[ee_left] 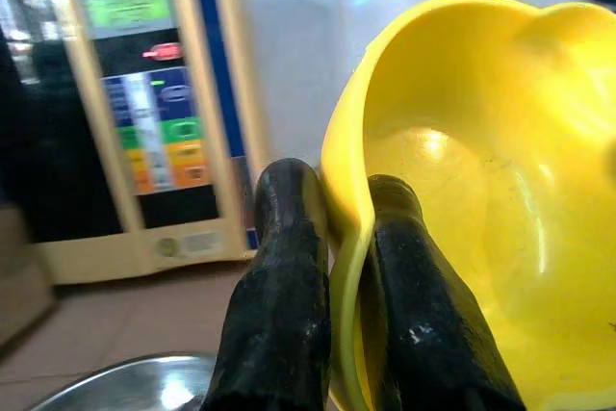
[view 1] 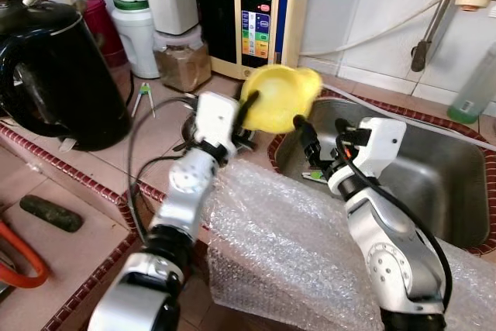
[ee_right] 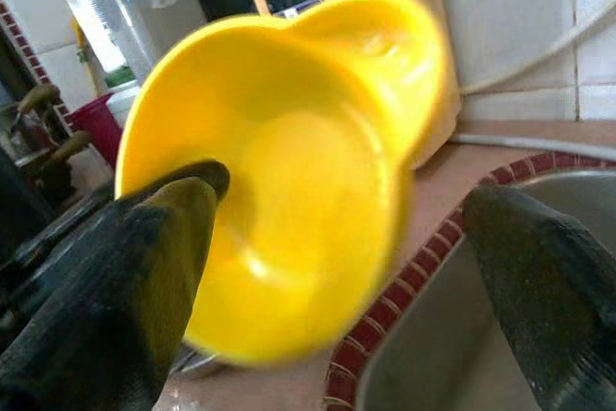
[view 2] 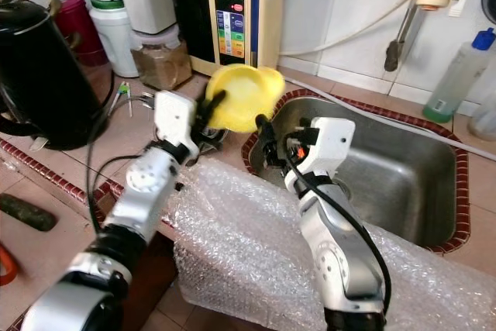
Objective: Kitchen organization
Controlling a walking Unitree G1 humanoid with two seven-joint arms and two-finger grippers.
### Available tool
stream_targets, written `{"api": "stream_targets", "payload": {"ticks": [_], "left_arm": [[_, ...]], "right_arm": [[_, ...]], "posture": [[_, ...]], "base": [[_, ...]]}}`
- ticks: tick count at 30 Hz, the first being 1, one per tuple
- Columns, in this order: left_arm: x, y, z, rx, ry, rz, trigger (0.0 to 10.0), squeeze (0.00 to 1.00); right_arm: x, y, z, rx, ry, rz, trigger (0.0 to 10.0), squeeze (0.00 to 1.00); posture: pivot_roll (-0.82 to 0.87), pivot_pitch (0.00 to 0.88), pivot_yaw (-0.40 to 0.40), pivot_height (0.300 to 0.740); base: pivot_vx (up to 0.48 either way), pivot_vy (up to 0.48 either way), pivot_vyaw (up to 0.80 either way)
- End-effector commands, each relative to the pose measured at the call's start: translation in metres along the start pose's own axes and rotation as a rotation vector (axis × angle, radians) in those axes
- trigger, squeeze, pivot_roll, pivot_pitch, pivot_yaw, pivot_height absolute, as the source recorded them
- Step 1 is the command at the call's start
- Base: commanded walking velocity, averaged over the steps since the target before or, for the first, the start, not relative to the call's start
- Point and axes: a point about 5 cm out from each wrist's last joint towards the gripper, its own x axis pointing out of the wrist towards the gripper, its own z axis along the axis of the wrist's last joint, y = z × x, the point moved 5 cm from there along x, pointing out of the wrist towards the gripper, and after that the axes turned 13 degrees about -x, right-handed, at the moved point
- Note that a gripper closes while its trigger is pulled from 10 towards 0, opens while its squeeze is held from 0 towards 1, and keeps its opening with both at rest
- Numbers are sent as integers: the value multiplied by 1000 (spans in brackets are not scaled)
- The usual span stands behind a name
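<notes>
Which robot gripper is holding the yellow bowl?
The left gripper. It is shut on the rim of the yellow bowl, one finger inside and one outside. The right gripper is open, just below the bowl near the sink.

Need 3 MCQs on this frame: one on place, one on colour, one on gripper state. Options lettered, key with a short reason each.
1. Where is the yellow bowl?
A. Lying in the sink basin
B. Held up in the air by the sink's near corner
C. On top of the black kettle

2. What colour is the kettle on the counter to the robot's left?
A. Black
B. Red
C. White

3. How do the grippers stand?
A. Both open, nothing held
B. Right gripper pinches the bowl, left is open
C. Left gripper pinches the bowl's rim, right gripper is open beside it

Key: 1 B, the bowl hangs above the counter edge at the sink's corner, clear of both. 2 A, its body is glossy black. 3 C, the left wrist view shows one finger on each side of the rim, and the right wrist view shows fingers spread wide apart.
</notes>
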Motion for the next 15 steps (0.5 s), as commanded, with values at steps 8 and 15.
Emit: {"api": "stream_targets", "payload": {"ticks": [8,15], "left_arm": [[-2,-15,12,4,-62,-68,0,0],[-3,-16,13,-1,-63,-72,0,0]], "right_arm": [[7,-26,-7,31,34,-135,0,0],[4,-39,-17,52,75,-184,0,0]], "posture": [[-128,0,51,740],[-128,0,51,740]], "base": [[0,0,0],[0,0,0]]}}
